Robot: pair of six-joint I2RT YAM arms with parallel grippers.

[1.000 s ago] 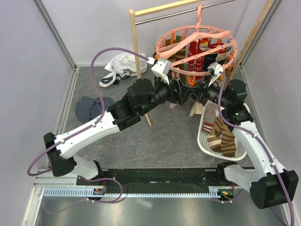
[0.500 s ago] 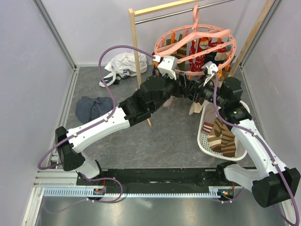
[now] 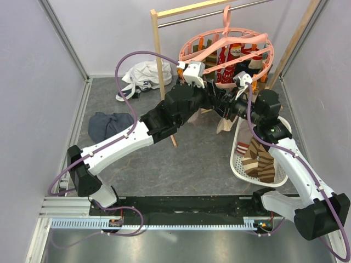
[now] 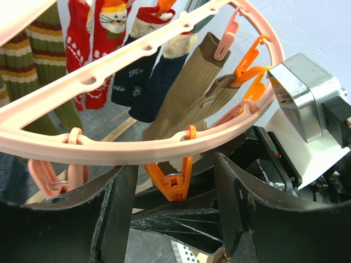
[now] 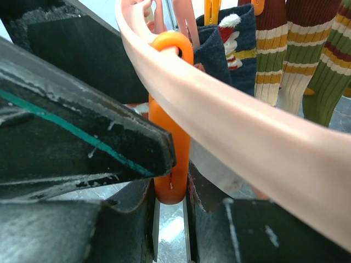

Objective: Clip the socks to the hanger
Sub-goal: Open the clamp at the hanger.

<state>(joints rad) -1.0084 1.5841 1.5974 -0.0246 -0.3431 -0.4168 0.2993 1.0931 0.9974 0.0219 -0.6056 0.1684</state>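
Note:
The pink hanger (image 3: 189,53) hangs from the rail with several socks (image 3: 237,55) clipped on it. In the left wrist view its ring (image 4: 126,150) crosses the frame, with tan, navy and red socks (image 4: 184,93) behind. My left gripper (image 3: 215,100) is open, its jaws wide on either side of an empty orange clip (image 4: 175,183). My right gripper (image 3: 229,107) meets it from the right. Its narrow jaws flank that clip's lower end (image 5: 171,164), with cream fabric (image 5: 211,164) against one finger. A cream sock (image 3: 221,126) hangs below both grippers.
A white basket (image 3: 237,164) with brown striped socks (image 3: 258,159) stands at the right beside my right arm. A wooden rail post (image 3: 161,71) stands just behind my left arm. A white garment (image 3: 141,76) and a dark cloth bundle (image 3: 105,125) lie on the floor at the left.
Both grippers have closed in under the hanger ring. The left arm has stretched forward and to the right. The cream sock still hangs about where it was.

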